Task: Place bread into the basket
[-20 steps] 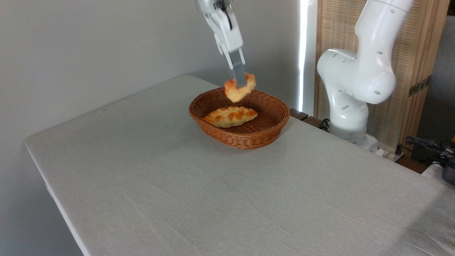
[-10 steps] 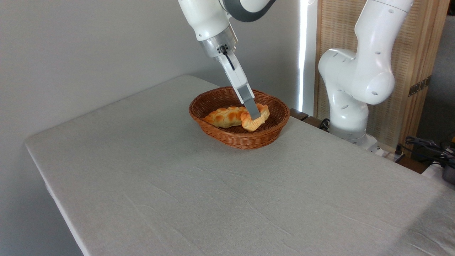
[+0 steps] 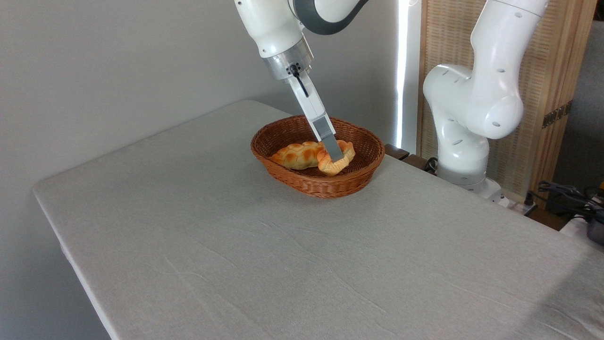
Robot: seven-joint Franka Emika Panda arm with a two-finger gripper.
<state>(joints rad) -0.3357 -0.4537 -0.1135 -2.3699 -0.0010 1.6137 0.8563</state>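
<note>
The bread (image 3: 332, 164), a small golden-orange bun with a fluted paler base, sits tilted inside the reddish-brown wicker basket (image 3: 325, 185), toward its right half. My gripper (image 3: 336, 156) reaches down into the basket from the upper left, its grey fingers opening to release the bun. The bun leans against the right end of a longer braided loaf (image 3: 297, 156), which lies in the basket's left half. One finger hides the bun's middle.
The basket stands at the far side of a table (image 3: 264, 255) covered in grey cloth. The arm's white base (image 3: 465, 137) rises just right of the table, before a wooden screen (image 3: 552, 85). Cables (image 3: 566, 193) lie at the right edge.
The gripper came down from above the basket with the bun and lowered it inside. In the last half second it shifted slightly left, its fingers opening to release the bun.
</note>
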